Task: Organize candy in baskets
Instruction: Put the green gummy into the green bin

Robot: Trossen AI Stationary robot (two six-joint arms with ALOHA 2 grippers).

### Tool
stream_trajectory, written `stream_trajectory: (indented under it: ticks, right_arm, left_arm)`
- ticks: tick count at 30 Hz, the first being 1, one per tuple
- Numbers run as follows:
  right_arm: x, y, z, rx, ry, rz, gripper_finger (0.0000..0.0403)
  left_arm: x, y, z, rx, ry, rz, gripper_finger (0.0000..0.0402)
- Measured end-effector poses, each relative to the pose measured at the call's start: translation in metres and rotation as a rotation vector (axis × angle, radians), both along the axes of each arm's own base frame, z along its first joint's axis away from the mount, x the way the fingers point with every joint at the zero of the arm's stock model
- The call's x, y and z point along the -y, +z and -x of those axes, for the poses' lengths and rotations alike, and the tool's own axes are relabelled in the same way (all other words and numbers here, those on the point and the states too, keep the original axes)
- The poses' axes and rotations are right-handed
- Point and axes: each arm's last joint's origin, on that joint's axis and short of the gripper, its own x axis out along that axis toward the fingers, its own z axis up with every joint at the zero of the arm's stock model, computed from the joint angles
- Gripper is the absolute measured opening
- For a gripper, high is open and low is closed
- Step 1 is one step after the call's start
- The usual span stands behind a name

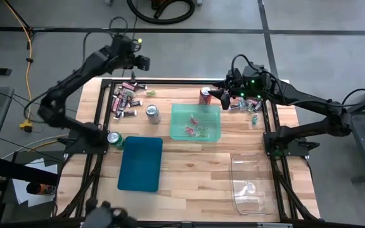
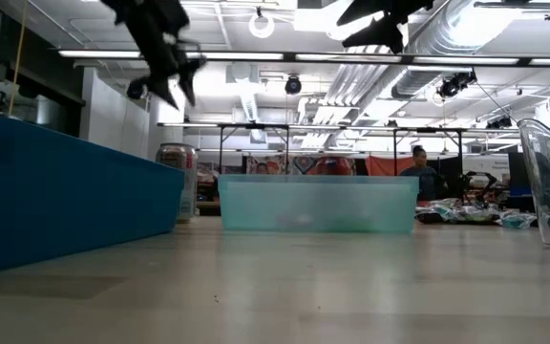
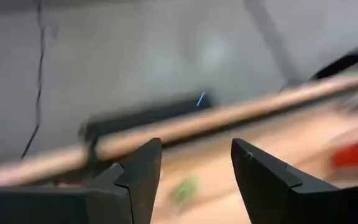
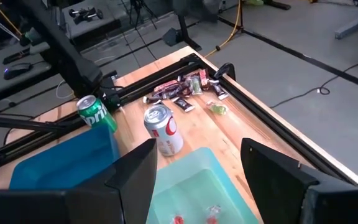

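Note:
Candy lies in a pile (image 1: 125, 98) at the table's far left, also seen in the right wrist view (image 4: 182, 90), and in a second pile (image 1: 249, 106) at the far right. A few candies (image 1: 192, 130) lie in the light green basket (image 1: 196, 106) at the middle. The dark teal basket (image 1: 140, 164) sits at the near left and the clear basket (image 1: 236, 171) at the near right. My left gripper (image 1: 143, 62) (image 3: 196, 180) hangs open above the far left corner, beyond the left pile. My right gripper (image 1: 219, 95) (image 4: 197, 180) hangs open above the green basket's far edge.
A silver can (image 1: 152, 113) stands left of the green basket, a red can (image 1: 204, 95) at its far side, and a green can (image 1: 115, 139) by the teal basket's far left corner. A black frame rail (image 1: 170, 81) runs along the table's far edge.

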Motion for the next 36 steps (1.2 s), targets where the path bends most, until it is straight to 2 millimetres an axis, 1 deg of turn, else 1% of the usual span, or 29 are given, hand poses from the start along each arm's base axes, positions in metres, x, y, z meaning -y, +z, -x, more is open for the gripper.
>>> stream_trajectory:
  ticks: [3,6,10,14,28,31,36]
  right_arm:
    - [0.000,-0.001,0.000,-0.003,-0.007,-0.021,0.0227]
    - [0.000,-0.003,0.001,-0.017,-0.014,-0.043,0.0227]
    - [0.000,-0.004,0.002,-0.026,-0.038,-0.078,0.0227]
    - [-0.001,-0.005,0.002,-0.029,-0.045,-0.086,0.0227]
    - [0.000,-0.005,0.002,-0.019,-0.090,-0.113,0.0227]
    - [0.000,-0.005,0.002,-0.018,-0.092,-0.116,0.0227]
    - [0.000,-0.005,0.002,-0.019,-0.092,-0.117,0.0227]
  left_arm:
    - [-0.023,-0.041,-0.002,-0.097,-0.001,0.176,0.0184]
    - [-0.037,-0.072,-0.010,-0.100,-0.048,0.306,0.0184]
    - [-0.046,-0.108,-0.024,-0.128,-0.113,0.421,0.0184]
    - [-0.049,-0.133,-0.033,-0.184,-0.144,0.474,0.0184]
    - [-0.046,-0.190,-0.059,-0.362,-0.251,0.540,0.0184]
    - [-0.044,-0.196,-0.063,-0.418,-0.279,0.521,0.0184]
    - [-0.040,-0.197,-0.069,-0.474,-0.338,0.481,0.0177]
